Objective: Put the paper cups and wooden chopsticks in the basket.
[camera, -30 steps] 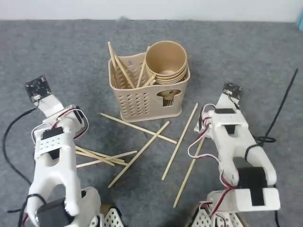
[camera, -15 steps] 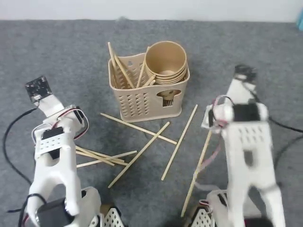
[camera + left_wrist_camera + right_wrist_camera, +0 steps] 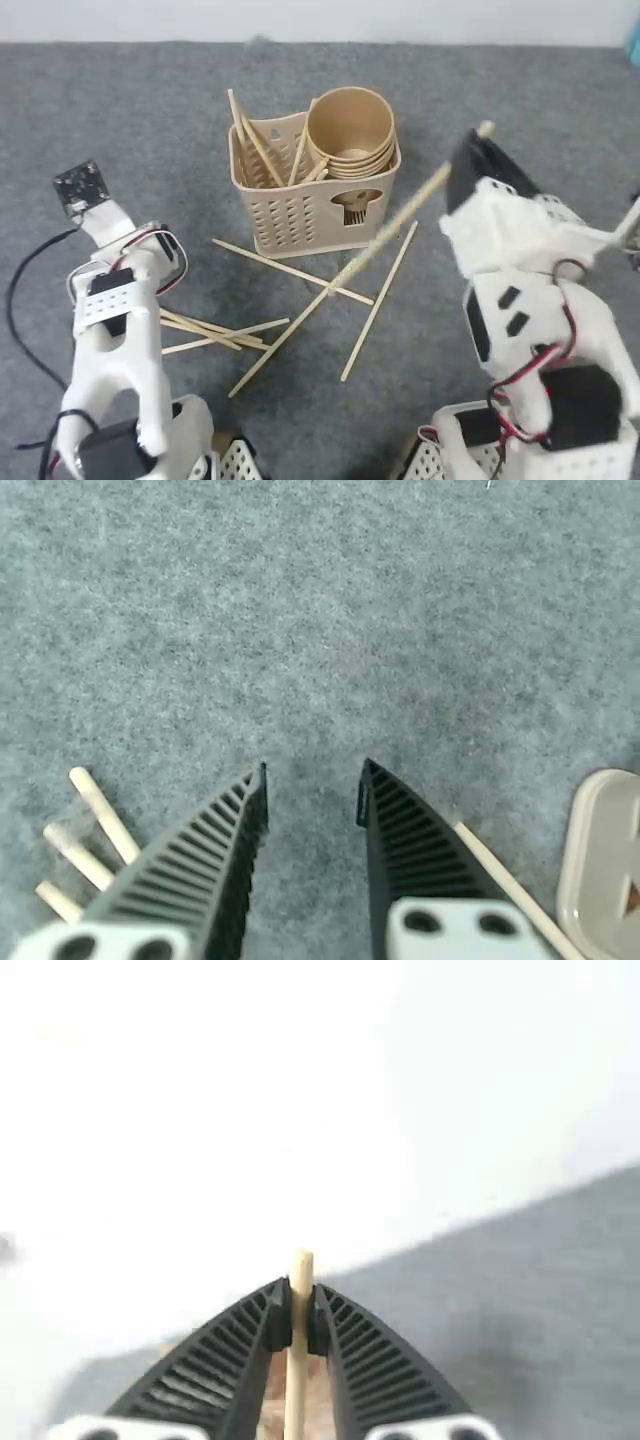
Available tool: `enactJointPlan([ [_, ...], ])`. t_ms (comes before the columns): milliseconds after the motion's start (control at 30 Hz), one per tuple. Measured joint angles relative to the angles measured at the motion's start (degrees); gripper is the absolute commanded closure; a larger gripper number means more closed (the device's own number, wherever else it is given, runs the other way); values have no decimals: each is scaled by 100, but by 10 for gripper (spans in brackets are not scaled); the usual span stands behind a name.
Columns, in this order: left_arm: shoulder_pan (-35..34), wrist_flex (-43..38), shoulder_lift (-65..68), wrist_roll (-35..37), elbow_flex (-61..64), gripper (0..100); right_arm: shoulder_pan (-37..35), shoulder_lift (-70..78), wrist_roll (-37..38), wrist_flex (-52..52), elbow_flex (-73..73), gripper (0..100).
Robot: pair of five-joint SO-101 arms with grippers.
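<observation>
Right end effector (image 3: pixel 298 1300): clamped on a chopstick (image 3: pixel 400 221), raised beside the basket (image 3: pixel 300 215).
Left end effector (image 3: pixel 310 780): jaws spread, low over the counter (image 3: pixel 300 600).
Cups (image 3: pixel 350 125): stacked in the basket.
Loose chopsticks (image 3: pixel 290 270): on the counter before it.

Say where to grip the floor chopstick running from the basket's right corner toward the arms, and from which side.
Probably best to grip the chopstick on its near half, where it lies flat and alone on the carpet. Come straight down, jaws across its length. Farther up another chopstick's tip meets it, and its far end nears the basket.
</observation>
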Motion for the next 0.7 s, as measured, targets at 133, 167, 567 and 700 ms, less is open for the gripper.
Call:
enactJointPlan([
  [133, 0, 0, 0, 0, 0, 863, -396, -79, -589, -1108, 0, 992],
  [167, 0, 0, 0, 0, 0, 863, -431, -88, -642, -1477, 0, 992],
  [567, 0, 0, 0, 0, 0, 861, -633, 1864, -299, -4070, 9, 992],
  [700, 0, 0, 0, 0, 0, 861, -686, 2338, -281, -4316, 9, 992],
])
